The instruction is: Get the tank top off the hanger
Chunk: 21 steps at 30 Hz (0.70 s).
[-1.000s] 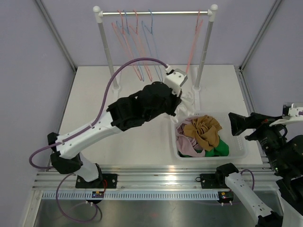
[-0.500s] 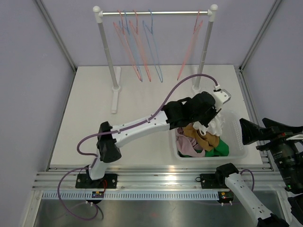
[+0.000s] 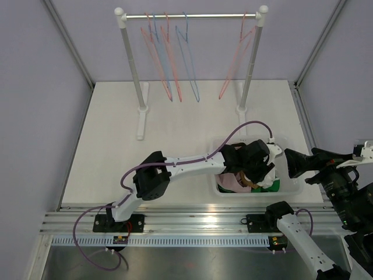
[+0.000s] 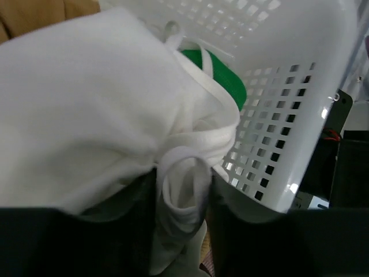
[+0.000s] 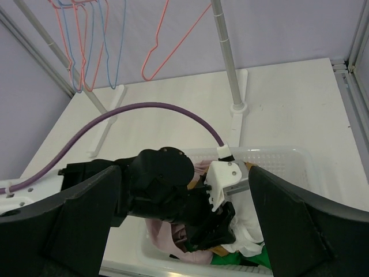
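The white tank top (image 4: 86, 104) lies bunched in the white laundry basket (image 4: 300, 86), off the hangers (image 3: 169, 58) on the rack. My left gripper (image 4: 181, 196) is down inside the basket (image 3: 291, 186), open, and a loose fold of the tank top (image 5: 248, 234) sits between its fingers (image 4: 230, 202). From above, the left gripper (image 3: 256, 169) hides most of the white cloth. My right gripper (image 5: 184, 172) hovers open above the basket's near right side, its fingers spread wide and holding nothing; the top view shows the right gripper (image 3: 297, 163) beside the basket.
Several bare red and blue wire hangers hang from the rack rail (image 3: 192, 16), one red hanger (image 3: 236, 58) by the right post (image 3: 250, 64). The basket also holds pink (image 5: 167, 236), tan and green (image 4: 222, 72) clothes. The left arm's purple cable (image 5: 144, 112) arcs over the table.
My left arm swung from the rack rightward and down into the basket, carrying the white tank top. Its jaws have come apart. The right arm shifted slightly.
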Each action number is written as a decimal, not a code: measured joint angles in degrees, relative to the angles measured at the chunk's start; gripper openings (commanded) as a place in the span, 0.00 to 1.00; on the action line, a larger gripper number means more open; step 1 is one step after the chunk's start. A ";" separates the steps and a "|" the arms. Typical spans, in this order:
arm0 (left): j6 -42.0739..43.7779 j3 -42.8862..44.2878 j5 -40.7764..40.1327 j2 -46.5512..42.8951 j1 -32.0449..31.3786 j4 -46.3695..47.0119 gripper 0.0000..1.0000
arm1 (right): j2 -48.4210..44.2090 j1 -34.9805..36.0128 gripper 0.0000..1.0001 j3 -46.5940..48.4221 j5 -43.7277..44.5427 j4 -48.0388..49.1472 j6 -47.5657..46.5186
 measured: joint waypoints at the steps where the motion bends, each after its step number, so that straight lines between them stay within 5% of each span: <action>1: -0.17 -0.02 -0.17 -0.70 -0.17 -0.07 0.60 | 0.07 0.00 1.00 0.02 0.00 -0.02 -0.02; 7: -0.48 -0.04 -3.21 -7.98 -0.42 -0.26 0.76 | 1.84 0.00 0.99 0.52 0.72 -0.22 -0.44; 10: -0.48 -2.40 -5.81 -14.97 -0.31 2.14 0.99 | 3.23 0.00 0.99 1.29 1.86 -0.42 -0.79; 21: -1.09 -15.98 -32.54 -44.13 0.15 5.33 0.99 | 6.32 0.00 0.99 3.08 3.74 -2.93 -2.10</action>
